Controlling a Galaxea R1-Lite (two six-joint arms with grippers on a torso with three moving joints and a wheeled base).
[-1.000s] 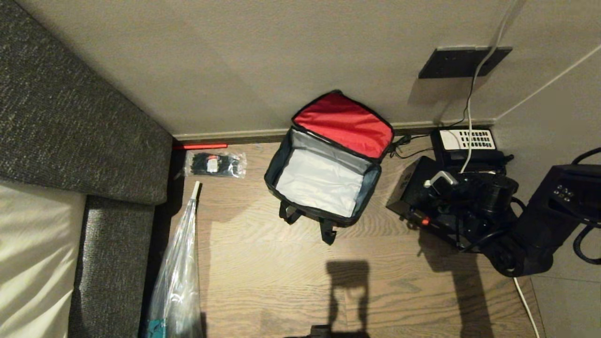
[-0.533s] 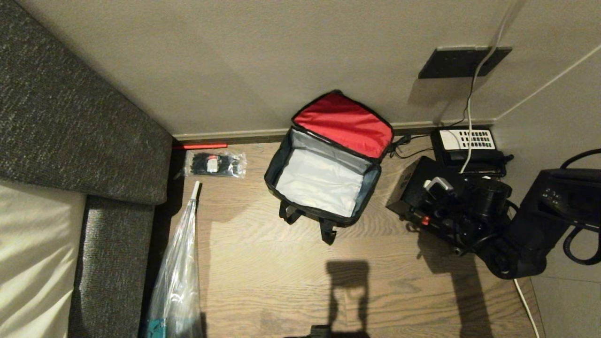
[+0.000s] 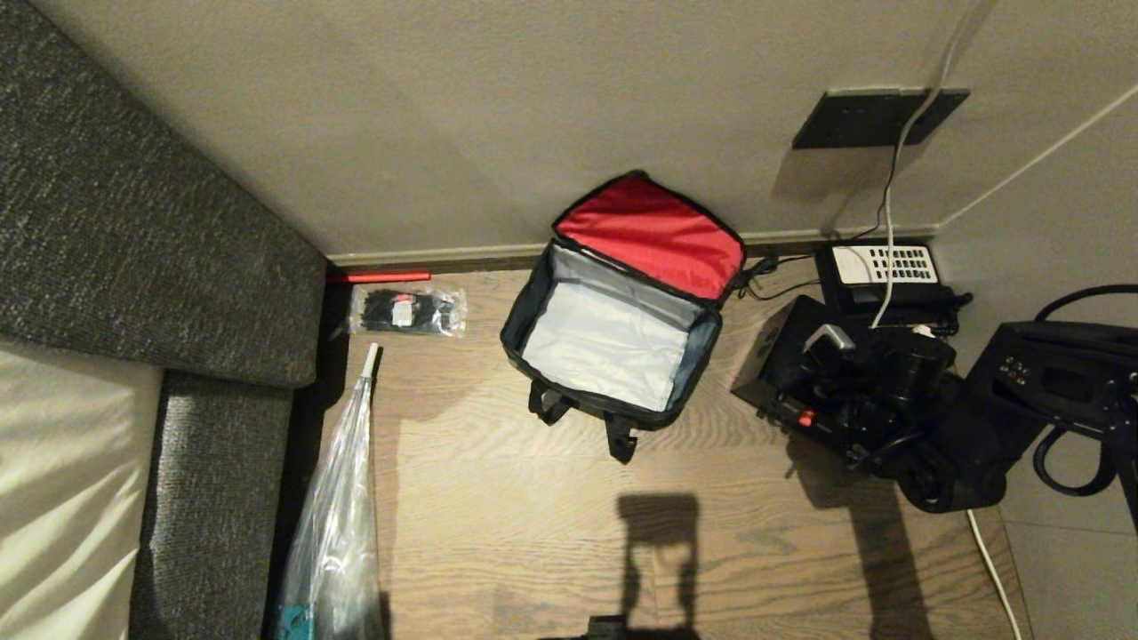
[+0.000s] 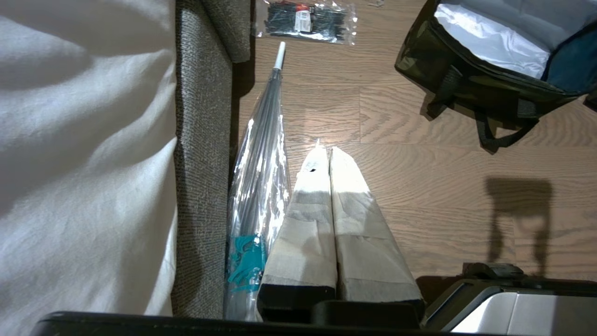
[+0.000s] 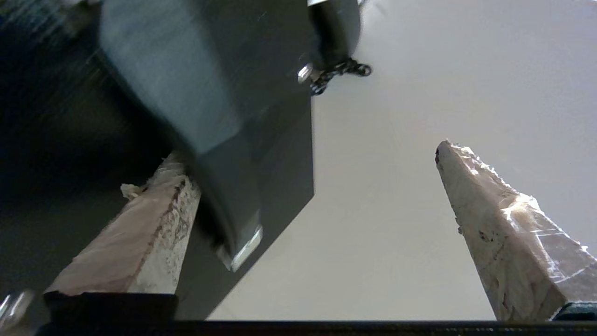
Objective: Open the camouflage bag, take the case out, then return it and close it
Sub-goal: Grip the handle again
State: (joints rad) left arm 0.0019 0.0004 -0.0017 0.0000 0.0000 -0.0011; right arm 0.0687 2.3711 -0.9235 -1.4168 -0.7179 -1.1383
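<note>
Your right gripper (image 5: pixel 317 233) stands wide at the case (image 3: pixel 787 364) — on the floor by the wall, right of the open, empty camouflage bag (image 3: pixel 613 329). The case's handle (image 5: pixel 210 140) lies against one finger. The left gripper (image 4: pixel 329 154) is pressed together, parked farther off.

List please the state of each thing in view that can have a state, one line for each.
camouflage bag: lid open, red lining showing, nothing inside.
case: out of the bag, on the floor to its right, lid shut.
right pincer: open wide at the case, one finger beside its handle, not gripping.
left pincer: shut, holding nothing, above the floor.
umbrella: folded, lying by the sofa.
</note>
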